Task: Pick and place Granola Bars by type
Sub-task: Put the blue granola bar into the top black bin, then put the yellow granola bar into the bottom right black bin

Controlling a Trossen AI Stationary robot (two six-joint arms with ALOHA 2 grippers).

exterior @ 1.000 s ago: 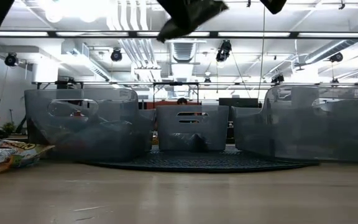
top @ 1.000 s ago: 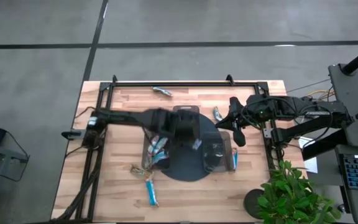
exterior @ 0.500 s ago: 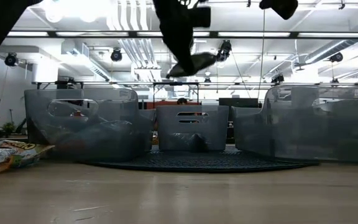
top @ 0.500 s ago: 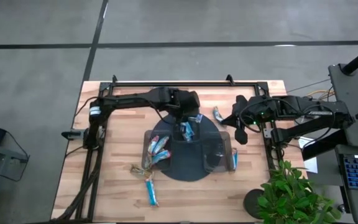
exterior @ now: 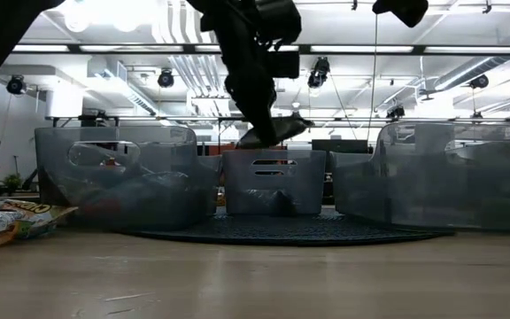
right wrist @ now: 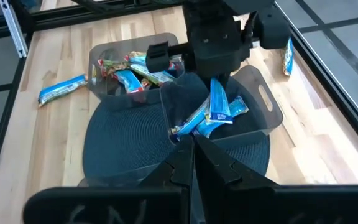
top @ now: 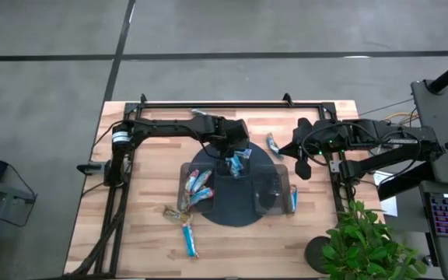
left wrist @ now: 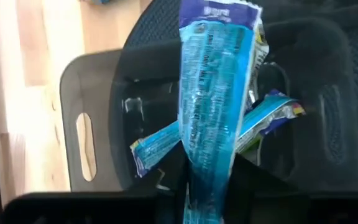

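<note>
At the high view's centre, the left gripper point(top: 238, 149) pinches a light blue granola bar point(left wrist: 213, 106) above the middle clear bin point(right wrist: 263, 99), while the right gripper point(top: 295, 158), fingers closed and empty, waits at centre-right.

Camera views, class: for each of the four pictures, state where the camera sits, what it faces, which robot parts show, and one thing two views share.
High view: overhead, straight down on the table; both arms show.
Low view: table height, facing the clear bins; the left arm hangs in from above.
Left wrist view: looks past the left gripper at its light blue bar.
Right wrist view: behind the right gripper, facing the left gripper.
Shared: both wrist views show that bar over the middle bin.
</note>
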